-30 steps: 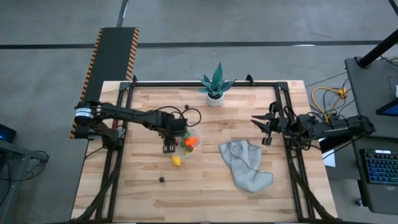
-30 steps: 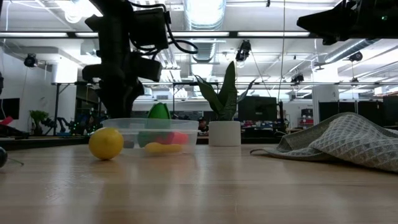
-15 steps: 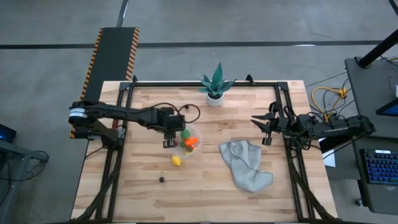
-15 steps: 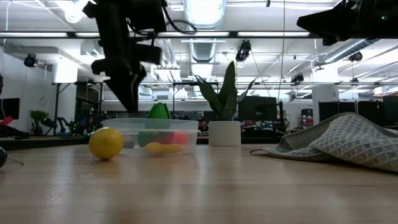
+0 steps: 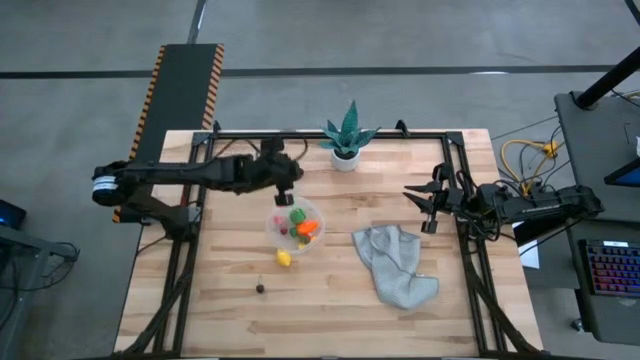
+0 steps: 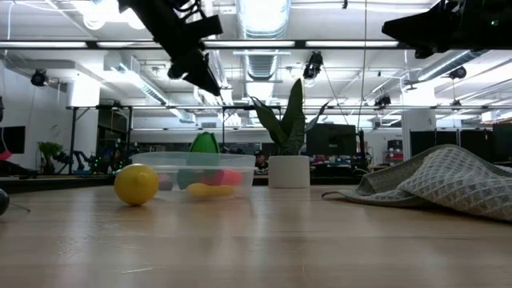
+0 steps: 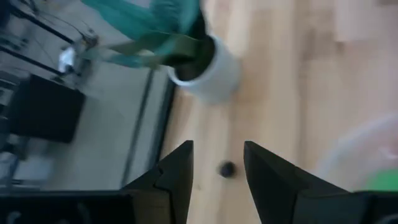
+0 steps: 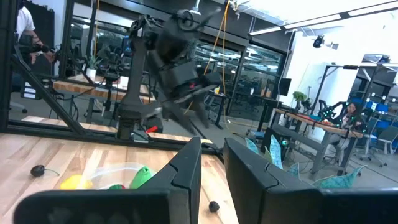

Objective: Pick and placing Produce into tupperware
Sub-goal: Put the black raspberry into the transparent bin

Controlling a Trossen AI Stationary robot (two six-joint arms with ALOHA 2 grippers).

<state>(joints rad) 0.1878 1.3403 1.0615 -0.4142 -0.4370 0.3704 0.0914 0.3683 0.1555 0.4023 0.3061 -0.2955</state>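
The left gripper (image 5: 285, 176) hovers with narrowly parted, empty jaws over a small dark piece (image 7: 227, 169) beside the plant pot (image 5: 345, 158), probably lining up a pick. The tupperware (image 5: 276, 226) sits mid-worktop holding several fruits, a yellow lemon (image 5: 284, 258) just outside. The right gripper (image 5: 428, 201) waits aside, jaws narrow and empty.

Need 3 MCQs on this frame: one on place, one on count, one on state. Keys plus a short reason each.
1. Where does the yellow fruit lie?
A. inside the tupperware
B. on the table beside the tupperware
C. on the grey cloth

2. How many small dark pieces lie loose on the table?
A. two
B. none
C. five

3. What does the left pincer hold?
A. the plant
B. a green piece
C. nothing

Key:
1 B: the high view shows it on bare wood just outside the tupperware rim.
2 A: one dark piece lies at the near side, another dark piece near the white-potted plant.
3 C: the left wrist view shows an empty gap between its fingers, with only table and a small dark piece behind.
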